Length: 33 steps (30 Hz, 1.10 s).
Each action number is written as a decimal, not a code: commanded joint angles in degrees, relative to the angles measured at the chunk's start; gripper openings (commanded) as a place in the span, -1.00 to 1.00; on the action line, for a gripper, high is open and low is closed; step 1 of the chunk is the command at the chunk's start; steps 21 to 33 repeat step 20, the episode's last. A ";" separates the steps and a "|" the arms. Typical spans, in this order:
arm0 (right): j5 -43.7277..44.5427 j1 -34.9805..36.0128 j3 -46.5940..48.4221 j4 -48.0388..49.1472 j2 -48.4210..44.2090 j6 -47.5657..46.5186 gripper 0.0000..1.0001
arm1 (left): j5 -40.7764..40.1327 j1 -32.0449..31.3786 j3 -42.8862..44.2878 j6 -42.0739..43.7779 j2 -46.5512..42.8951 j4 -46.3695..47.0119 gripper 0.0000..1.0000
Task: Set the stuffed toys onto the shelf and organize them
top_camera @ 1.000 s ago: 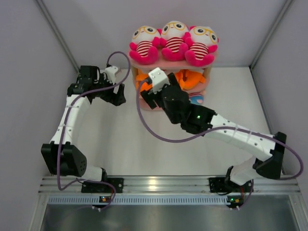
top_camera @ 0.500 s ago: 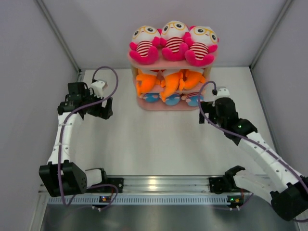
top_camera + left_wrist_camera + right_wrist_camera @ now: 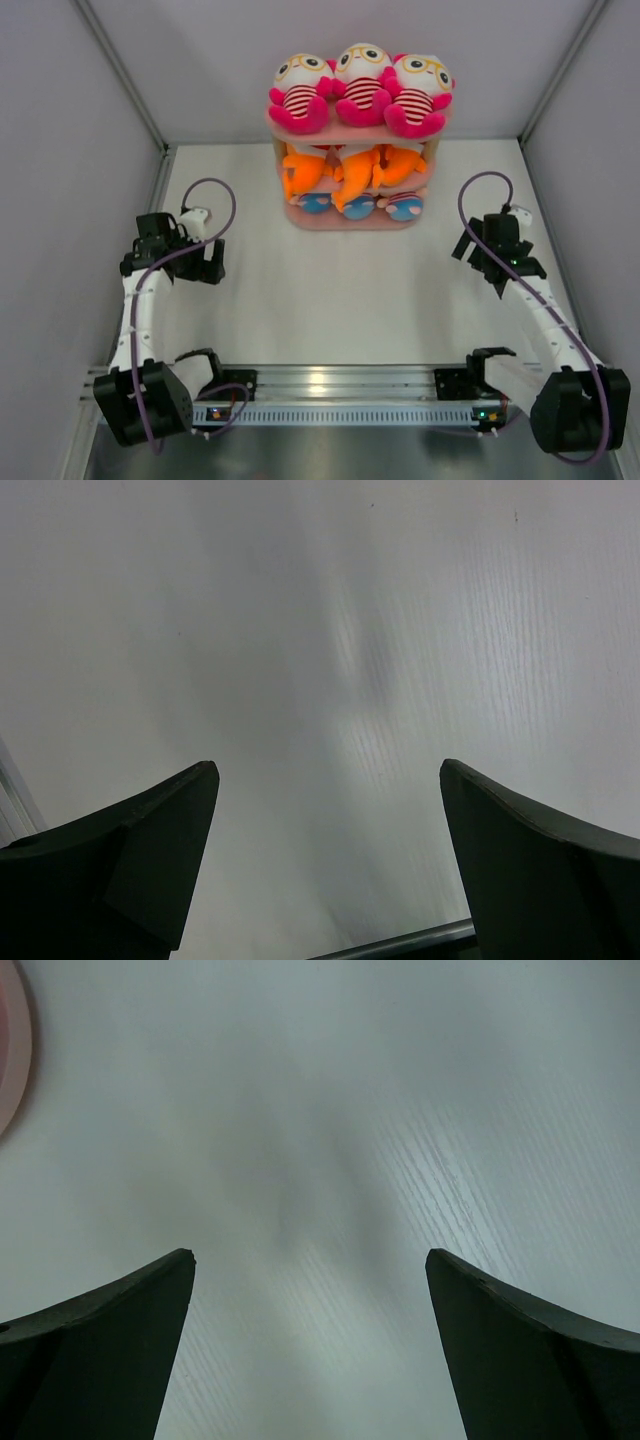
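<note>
The pink three-tier shelf (image 3: 350, 222) stands at the back middle of the table. Three white-faced, yellow-glasses toys (image 3: 362, 88) sit in a row on its top board. Three orange sharks (image 3: 345, 170) lie on the middle board. Three blue-bodied dolls (image 3: 360, 206) peek out on the bottom board. My left gripper (image 3: 209, 262) is open and empty over bare table at the left (image 3: 328, 770). My right gripper (image 3: 470, 245) is open and empty at the right (image 3: 310, 1255). A sliver of the shelf's pink edge (image 3: 12, 1055) shows in the right wrist view.
Grey walls enclose the white table (image 3: 330, 300) at the left, right and back. A metal rail (image 3: 330, 385) runs along the near edge between the arm bases. Purple cables loop over both arms.
Both arms have drawn back from the shelf toward the near sides of the table. The right gripper, earlier at the shelf front, has swung far right. The toys have not moved.
</note>
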 commanded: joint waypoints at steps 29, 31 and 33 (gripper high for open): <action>-0.29 -0.28 -6.16 7.33 -6.89 -0.04 0.99 | 1.05 2.17 -3.85 0.02 -2.87 5.11 0.96; -0.29 -0.28 -6.16 7.33 -6.89 -0.04 0.99 | 1.05 2.17 -3.85 0.02 -2.87 5.11 0.96; -0.29 -0.28 -6.16 7.33 -6.89 -0.04 0.99 | 1.05 2.17 -3.85 0.02 -2.87 5.11 0.96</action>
